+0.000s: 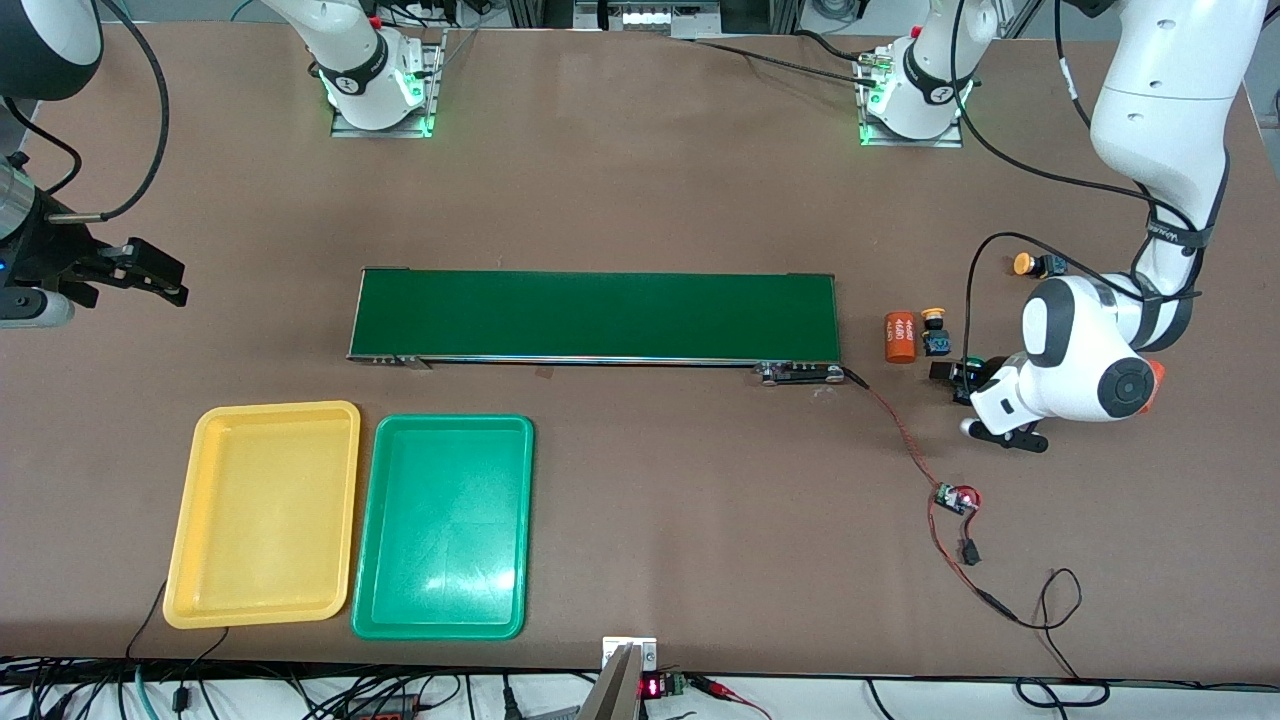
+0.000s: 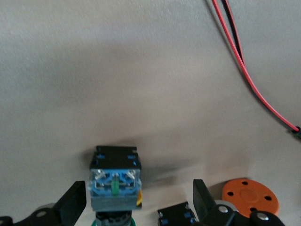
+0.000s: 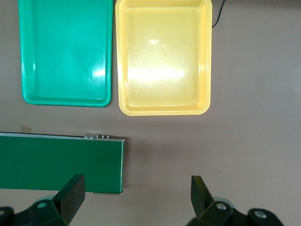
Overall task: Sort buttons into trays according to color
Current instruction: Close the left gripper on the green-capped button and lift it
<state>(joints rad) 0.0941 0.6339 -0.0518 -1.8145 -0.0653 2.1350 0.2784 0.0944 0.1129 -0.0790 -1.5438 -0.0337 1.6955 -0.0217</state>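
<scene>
Buttons still all at the left arm's end of the desk (image 1: 640,180); none sorted, yellow tray (image 1: 262,515) and green tray (image 1: 442,527) both bare. Green button (image 2: 114,186) between the spread fingers of the left gripper (image 2: 136,207), apparently not yet clamped. Two yellow buttons (image 1: 935,330) close by; fourth not clearly visible. Orange cylinder (image 1: 900,337) and red-black wires (image 1: 915,460) near that gripper, possible snags. Conveyor belt (image 1: 595,315) between it and the trays. Right gripper (image 3: 136,200) wide, empty, waiting over the belt's end.
</scene>
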